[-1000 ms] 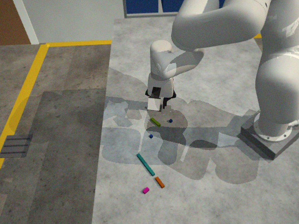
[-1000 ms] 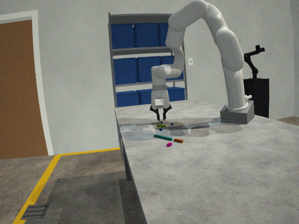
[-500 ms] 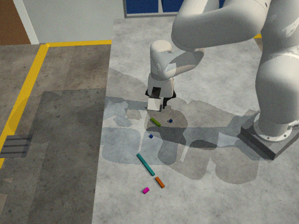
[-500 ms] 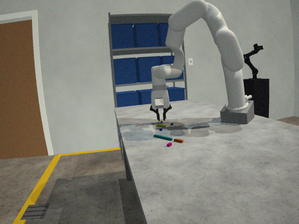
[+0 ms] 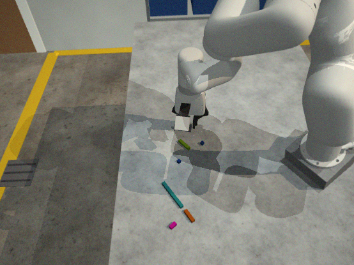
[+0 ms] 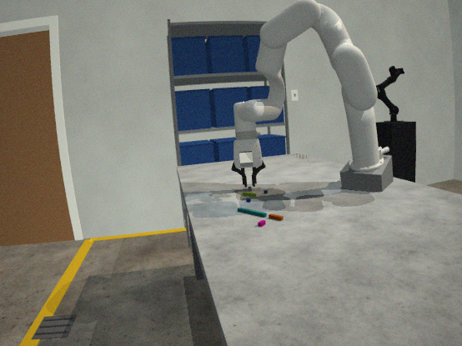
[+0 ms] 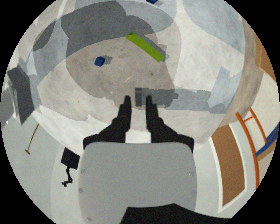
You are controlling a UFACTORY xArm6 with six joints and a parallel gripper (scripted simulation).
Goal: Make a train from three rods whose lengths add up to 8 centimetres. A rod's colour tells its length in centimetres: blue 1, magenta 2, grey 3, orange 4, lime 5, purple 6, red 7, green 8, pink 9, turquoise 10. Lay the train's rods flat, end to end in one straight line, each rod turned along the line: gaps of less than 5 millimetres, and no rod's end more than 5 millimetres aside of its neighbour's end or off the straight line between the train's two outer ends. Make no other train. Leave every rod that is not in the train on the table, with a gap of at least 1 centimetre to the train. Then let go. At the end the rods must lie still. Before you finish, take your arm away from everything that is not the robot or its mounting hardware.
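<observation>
My gripper [image 5: 192,126] [image 6: 248,183] [image 7: 138,102] points straight down, its fingers narrowly apart with nothing between them. It hangs just over the bare table. A lime rod [image 5: 184,144] [image 6: 248,194] [image 7: 146,47] lies just in front of the gripper. One blue cube [image 5: 202,142] [image 6: 265,192] [image 7: 99,61] sits right of the lime rod, another blue cube [image 5: 179,161] [image 6: 248,199] nearer the front. Further forward lie a turquoise rod [image 5: 172,195] [image 6: 252,212], an orange rod [image 5: 189,215] [image 6: 275,217] and a magenta rod [image 5: 172,225] [image 6: 261,223].
The table's left edge [image 5: 123,147] [image 6: 185,209] runs close to the rods, with a drop to the floor. The arm's base [image 5: 319,160] [image 6: 367,176] stands at the right. A shelf with blue bins [image 6: 217,101] stands behind the table.
</observation>
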